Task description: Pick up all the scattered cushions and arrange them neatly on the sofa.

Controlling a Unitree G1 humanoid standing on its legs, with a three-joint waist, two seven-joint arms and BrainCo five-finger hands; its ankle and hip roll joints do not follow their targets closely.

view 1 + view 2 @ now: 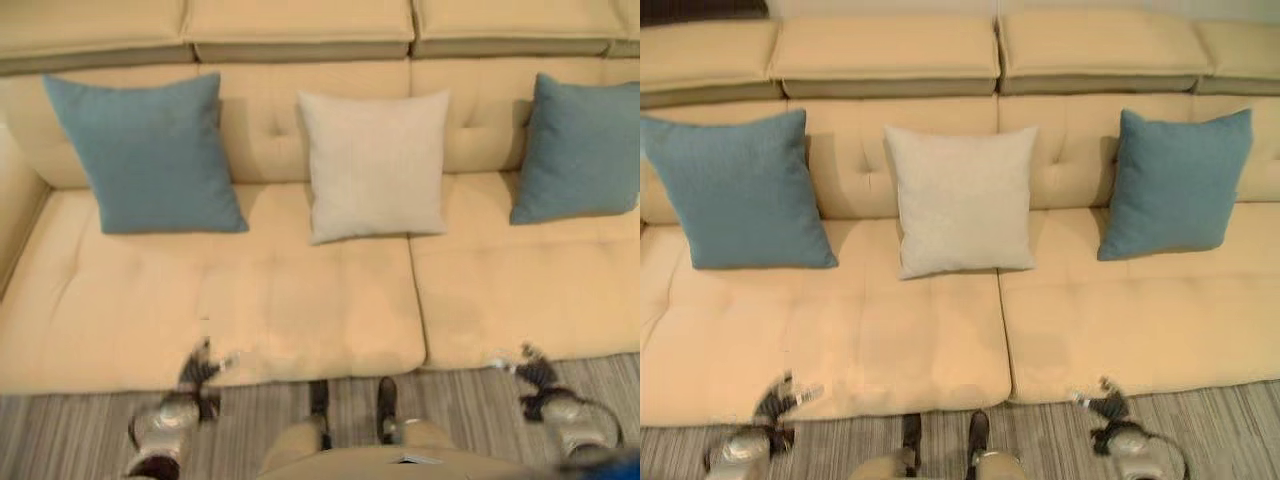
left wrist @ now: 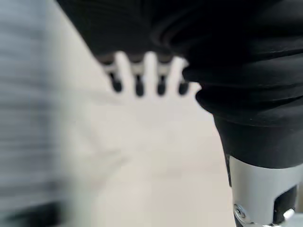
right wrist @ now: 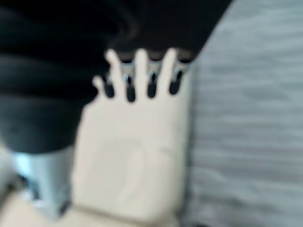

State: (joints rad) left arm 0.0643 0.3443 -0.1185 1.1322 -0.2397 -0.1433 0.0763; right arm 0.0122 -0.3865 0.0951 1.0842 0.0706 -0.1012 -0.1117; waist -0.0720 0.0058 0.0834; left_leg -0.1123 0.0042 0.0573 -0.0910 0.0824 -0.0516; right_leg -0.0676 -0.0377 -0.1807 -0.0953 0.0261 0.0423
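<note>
Beige sofa (image 1: pixel 300 300) is filling the scene, its seat front meeting a striped grey rug (image 1: pixel 1230 420). Three cushions are leaning upright against the sofa back, well apart from one another: a blue cushion (image 1: pixel 150 152) toward the sofa's left end, a white cushion (image 1: pixel 376 164) at the sofa's middle, and a second blue cushion (image 1: pixel 580 148) toward the sofa's right end. All three are resting on the sofa seat, with their lower edges on it.

Left hand (image 1: pixel 200 368) is hovering at the sofa's front edge, below the left blue cushion, its fingers (image 2: pixel 138 80) showing straight and slightly spread in the wrist view, holding nothing. Right hand (image 1: pixel 535 372) is hovering at the sofa's front edge too, below the right blue cushion, its fingers (image 3: pixel 142 71) likewise straight and spread over the sofa's edge, gripping nothing.
</note>
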